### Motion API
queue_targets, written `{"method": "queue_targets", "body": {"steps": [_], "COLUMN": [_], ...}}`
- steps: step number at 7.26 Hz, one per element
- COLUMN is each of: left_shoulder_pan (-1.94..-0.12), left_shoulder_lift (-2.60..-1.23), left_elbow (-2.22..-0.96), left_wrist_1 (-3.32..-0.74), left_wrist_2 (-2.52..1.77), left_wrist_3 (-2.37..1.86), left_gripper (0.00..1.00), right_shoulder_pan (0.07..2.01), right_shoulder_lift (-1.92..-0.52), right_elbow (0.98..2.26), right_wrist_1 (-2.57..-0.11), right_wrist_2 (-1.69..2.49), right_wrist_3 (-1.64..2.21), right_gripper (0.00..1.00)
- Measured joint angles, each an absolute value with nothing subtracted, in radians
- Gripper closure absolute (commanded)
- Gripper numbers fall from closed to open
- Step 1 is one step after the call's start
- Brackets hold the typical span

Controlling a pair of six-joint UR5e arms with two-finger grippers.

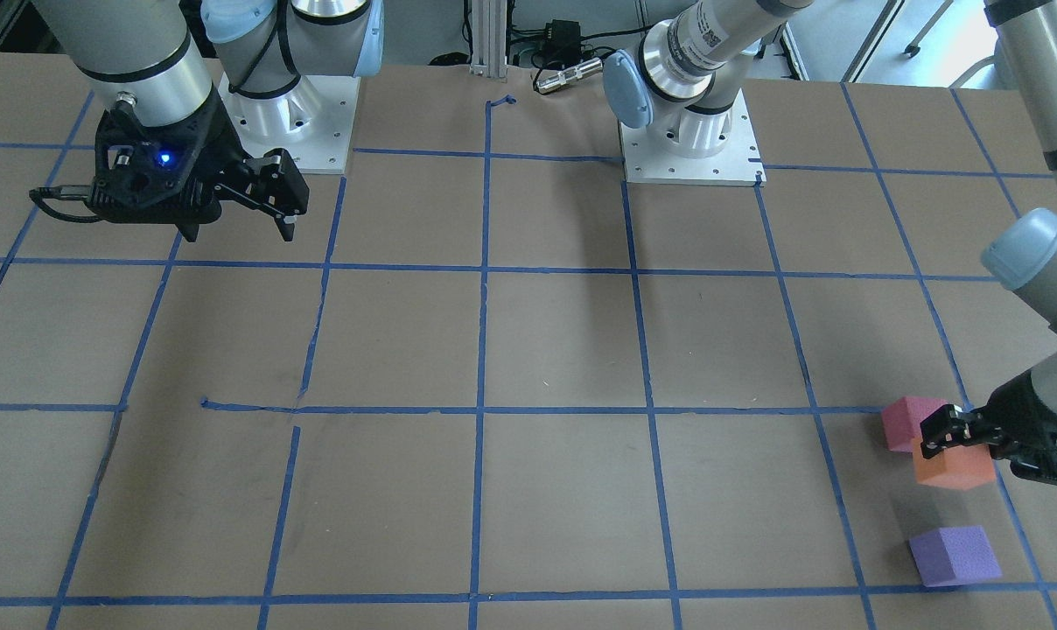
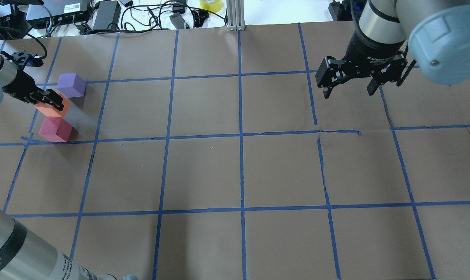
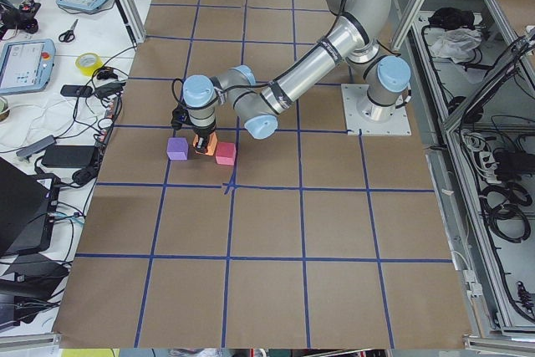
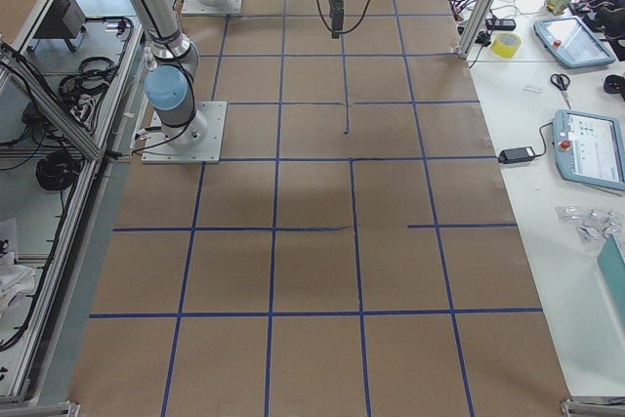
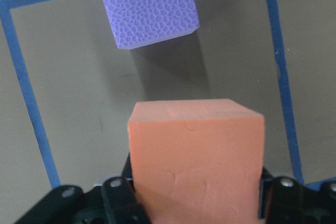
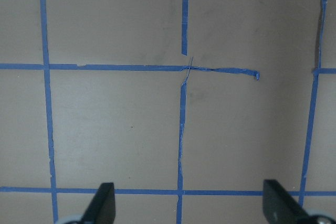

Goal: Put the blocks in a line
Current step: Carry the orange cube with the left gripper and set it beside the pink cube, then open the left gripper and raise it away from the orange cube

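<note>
Over at the far left end of the surface (image 2: 204, 171), the left fingers (image 1: 941, 431) are clamped on the orange block (image 5: 195, 156), one on either side, so the top and front faces are bare. That looks like a sensible hold: with the sides pinned, the cube can be set down square rather than twisted. It's not resting on the paper but held above it.

Look where it's being held: right in the slot between the other two. The purple block (image 2: 71, 84) sits just beyond it, on the operators' side, with a clear gap in the wrist view. The pinkish-red block (image 2: 56, 129) is just beside it on the robot's side, close enough that I can't say whether the corners touch. All three are near the blue tape line at that end, well apart from the middle of the grid.

To my eye this is the placing step, and the job's nearly there. The three read as a rough row, but the spacing is uneven and the orange sits a shade off the line through its neighbours. The risk is a nudge to the pinkish-red one on release.

The right fingers (image 6: 105, 205) are spread wide with nothing between them, hanging over bare paper at the opposite end, out of the way.
</note>
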State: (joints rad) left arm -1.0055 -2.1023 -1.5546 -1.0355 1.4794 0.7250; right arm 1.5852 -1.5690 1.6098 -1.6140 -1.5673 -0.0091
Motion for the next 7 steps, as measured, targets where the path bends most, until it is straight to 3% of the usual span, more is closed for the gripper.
{"method": "queue_targets", "body": {"steps": [2, 3, 5, 6, 7], "left_shoulder_pan": [-1.005, -1.005, -1.004, -1.004, -1.003], "left_shoulder_lift": [-2.117, -2.129, -2.162, -2.170, -2.175], "left_elbow": [-1.559, -1.565, -1.589, -1.600, -1.607], "left_wrist_1": [-1.032, -1.013, -0.930, -0.895, -0.879], "left_wrist_2": [1.481, 1.481, 1.481, 1.481, 1.479], "left_wrist_3": [0.708, 0.707, 0.709, 0.709, 0.704], "left_gripper": [1.00, 0.52, 0.24, 0.00, 0.00], "right_shoulder_pan": [1.585, 1.587, 1.587, 1.587, 1.587], "right_shoulder_lift": [-1.578, -1.581, -1.585, -1.586, -1.587], "right_elbow": [1.599, 1.597, 1.596, 1.598, 1.600], "right_wrist_1": [-1.623, -1.622, -1.623, -1.621, -1.623], "right_wrist_2": [-1.558, -1.559, -1.563, -1.566, -1.570], "right_wrist_3": [0.004, 0.013, 0.017, 0.014, 0.008], "right_gripper": [0.00, 0.00, 0.00, 0.00, 0.00]}}
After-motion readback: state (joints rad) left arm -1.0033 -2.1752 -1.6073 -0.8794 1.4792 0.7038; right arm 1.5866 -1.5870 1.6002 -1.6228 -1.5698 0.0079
